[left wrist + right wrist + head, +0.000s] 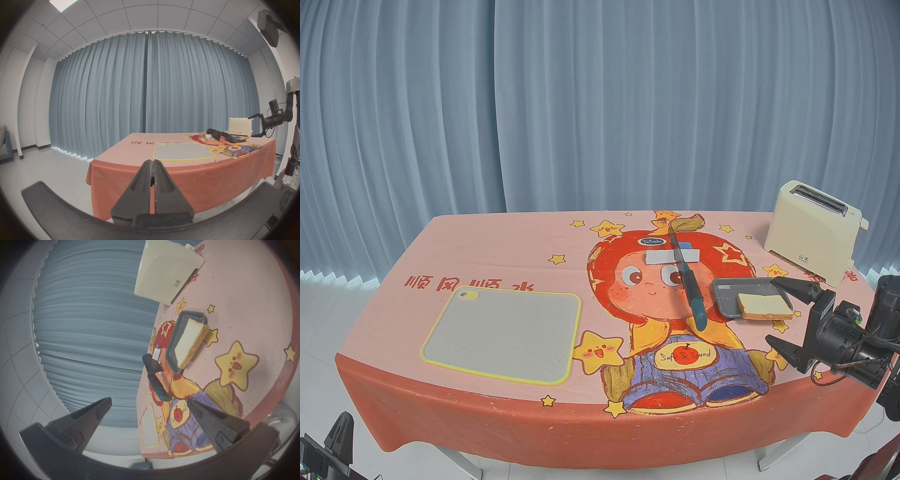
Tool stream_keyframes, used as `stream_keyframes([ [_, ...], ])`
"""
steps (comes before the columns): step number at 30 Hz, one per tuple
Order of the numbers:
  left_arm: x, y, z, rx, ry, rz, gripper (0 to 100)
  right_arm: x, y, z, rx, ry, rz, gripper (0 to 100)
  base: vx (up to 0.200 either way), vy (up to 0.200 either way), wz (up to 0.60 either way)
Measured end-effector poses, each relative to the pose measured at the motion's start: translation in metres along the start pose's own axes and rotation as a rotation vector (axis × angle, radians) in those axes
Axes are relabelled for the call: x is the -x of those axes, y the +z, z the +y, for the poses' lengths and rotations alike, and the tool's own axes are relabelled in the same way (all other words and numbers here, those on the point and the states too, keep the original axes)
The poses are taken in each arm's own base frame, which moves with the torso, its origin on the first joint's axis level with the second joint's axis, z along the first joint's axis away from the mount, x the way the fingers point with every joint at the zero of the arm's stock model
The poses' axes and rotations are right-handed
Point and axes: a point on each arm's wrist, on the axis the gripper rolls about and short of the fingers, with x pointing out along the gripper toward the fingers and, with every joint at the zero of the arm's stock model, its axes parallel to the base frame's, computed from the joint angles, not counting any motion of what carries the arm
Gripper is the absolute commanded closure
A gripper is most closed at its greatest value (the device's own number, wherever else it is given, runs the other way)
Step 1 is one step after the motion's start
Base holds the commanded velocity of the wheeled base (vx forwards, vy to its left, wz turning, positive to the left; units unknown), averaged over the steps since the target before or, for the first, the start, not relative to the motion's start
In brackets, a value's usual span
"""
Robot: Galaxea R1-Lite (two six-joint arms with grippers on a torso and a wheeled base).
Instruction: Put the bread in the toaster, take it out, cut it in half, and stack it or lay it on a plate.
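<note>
Bread (765,306) on the tray (731,289) judged light, soft and crushable, best taken gently by its overhanging edge; right pincer (772,310) apart near it, left pincer (153,175) together.

Bright, even room light, as I see it from the console. A ceiling panel (62,3) glows overhead; the toaster (814,230) throws a faint, soft shadow on the tablecloth (506,250). Wrist views bow the curtain (150,87) inside dark circular rims.

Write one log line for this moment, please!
white bread slice: on grey metal tray | right claw: open beside tray | left claw: shut, off pink table
</note>
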Motion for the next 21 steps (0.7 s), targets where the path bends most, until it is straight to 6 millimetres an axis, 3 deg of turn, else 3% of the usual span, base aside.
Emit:
stream_keyframes([
  [10, 0.0, 0.0, 0.0, 0.0, 0.0, 0.0, 100, -0.016, 0.006, -0.014, -0.059, -0.06, -0.039, 0, 0.0, 0.0, 0.0],
  [21, 0.0, 0.0, 0.0, 0.0, 0.0, 0.0, 100, -0.031, 0.027, -0.026, -0.097, -0.121, -0.117, 0, 0.0, 0.0, 0.0],
])
